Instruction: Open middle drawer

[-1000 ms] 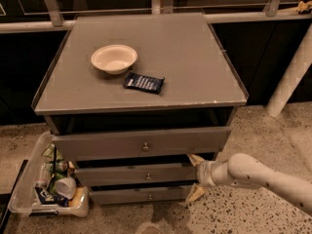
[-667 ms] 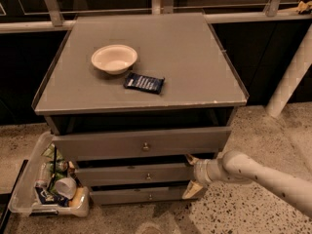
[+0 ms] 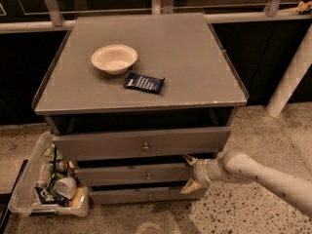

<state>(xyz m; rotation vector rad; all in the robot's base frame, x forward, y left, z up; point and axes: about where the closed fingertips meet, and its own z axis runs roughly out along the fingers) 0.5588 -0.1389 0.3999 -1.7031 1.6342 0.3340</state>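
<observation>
Currently the cream two-finger gripper brackets the right end of the shallow grey middle drawer, jaws spread, grasping nothing; a straight, level outward pull should avoid jamming.

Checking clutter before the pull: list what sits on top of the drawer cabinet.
On the cabinet top: a cream bowl and a dark blue packet, apart. Anything beneath them is covered. The end effector is at the right end of the middle drawer.

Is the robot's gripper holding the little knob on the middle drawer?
No, the gripper sits at the right end of the middle drawer, away from the knob at the centre of its front.
</observation>
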